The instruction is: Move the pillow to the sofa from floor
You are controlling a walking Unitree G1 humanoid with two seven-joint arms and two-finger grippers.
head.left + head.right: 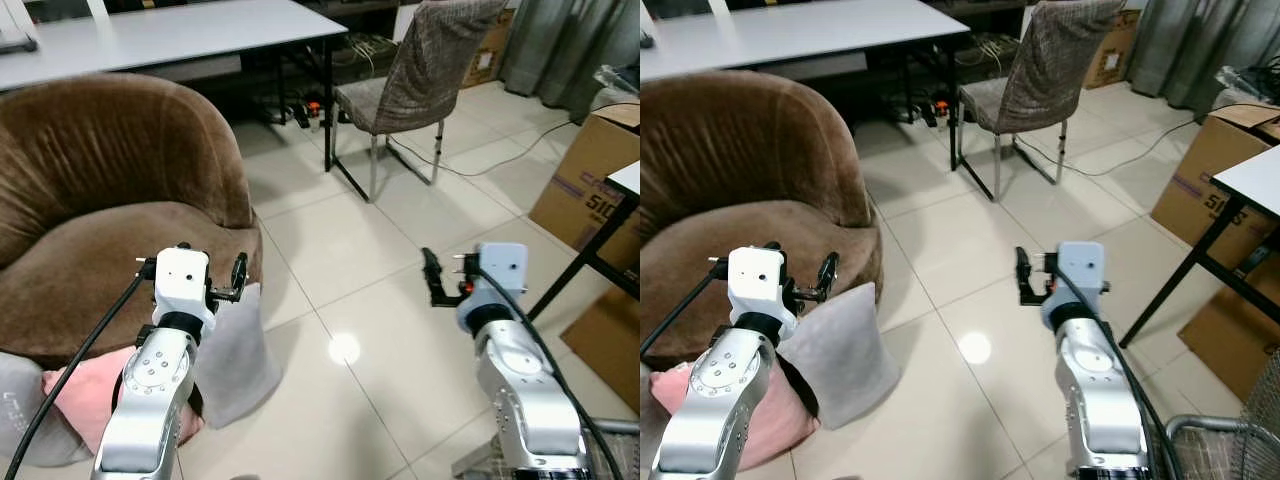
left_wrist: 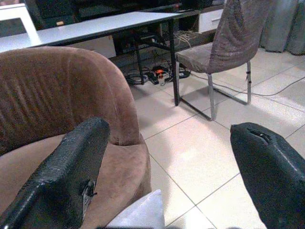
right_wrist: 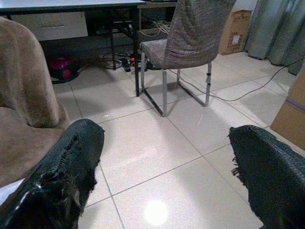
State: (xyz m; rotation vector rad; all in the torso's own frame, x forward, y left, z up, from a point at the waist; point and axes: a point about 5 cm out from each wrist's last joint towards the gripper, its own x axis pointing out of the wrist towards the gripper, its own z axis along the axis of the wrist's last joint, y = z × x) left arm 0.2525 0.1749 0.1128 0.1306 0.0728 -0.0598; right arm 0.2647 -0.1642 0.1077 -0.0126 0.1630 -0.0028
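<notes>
A grey pillow stands on the tiled floor, leaning against the front of the brown sofa. A pink pillow lies on the floor beside it, partly hidden by my left arm. My left gripper hovers open high up and well short of the grey pillow, in front of the sofa seat, with nothing between its fingers. My right gripper is open and holds nothing. It hangs over bare tiles to the right of the pillows.
A grey fabric chair and a white table stand behind the sofa, with cables on the floor. Cardboard boxes and a black table leg are at the right. A wire fan guard sits at the lower right.
</notes>
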